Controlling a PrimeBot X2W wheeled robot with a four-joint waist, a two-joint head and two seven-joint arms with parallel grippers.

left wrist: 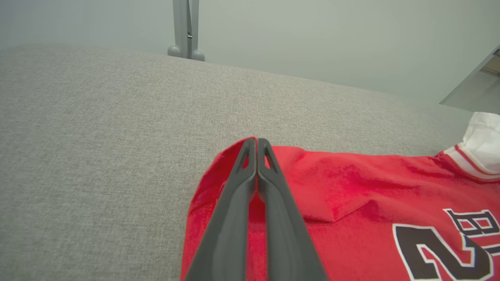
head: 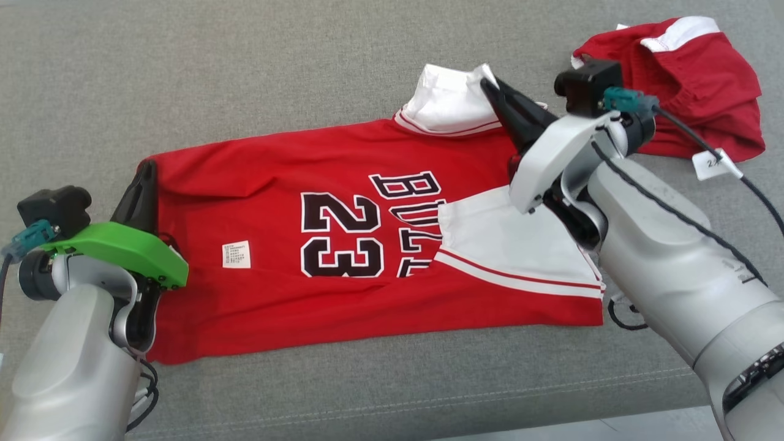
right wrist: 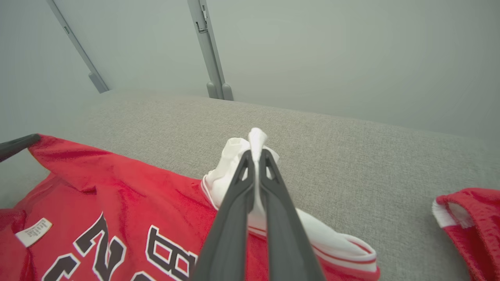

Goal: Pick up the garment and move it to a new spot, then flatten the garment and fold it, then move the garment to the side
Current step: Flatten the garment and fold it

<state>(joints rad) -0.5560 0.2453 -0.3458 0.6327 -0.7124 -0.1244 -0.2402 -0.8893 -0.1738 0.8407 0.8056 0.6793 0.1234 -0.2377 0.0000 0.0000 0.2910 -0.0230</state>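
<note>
My left fingers [left wrist: 246, 177] pinch the red jersey [head: 263, 184] at its far-left corner; my right fingers [right wrist: 242, 191] pinch its far-right white flap [right wrist: 234, 156].

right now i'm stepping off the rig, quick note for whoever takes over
Left gripper: shut on the jersey, at its red far corner.
Right gripper: shut on the jersey's white shoulder piece.
The jersey lies spread on the grey cushion, number up; a white flap is folded over its front. A second red garment sits apart, to the right.
Done: laid out, mostly flat.
Left: fold it, move it aside.
</note>
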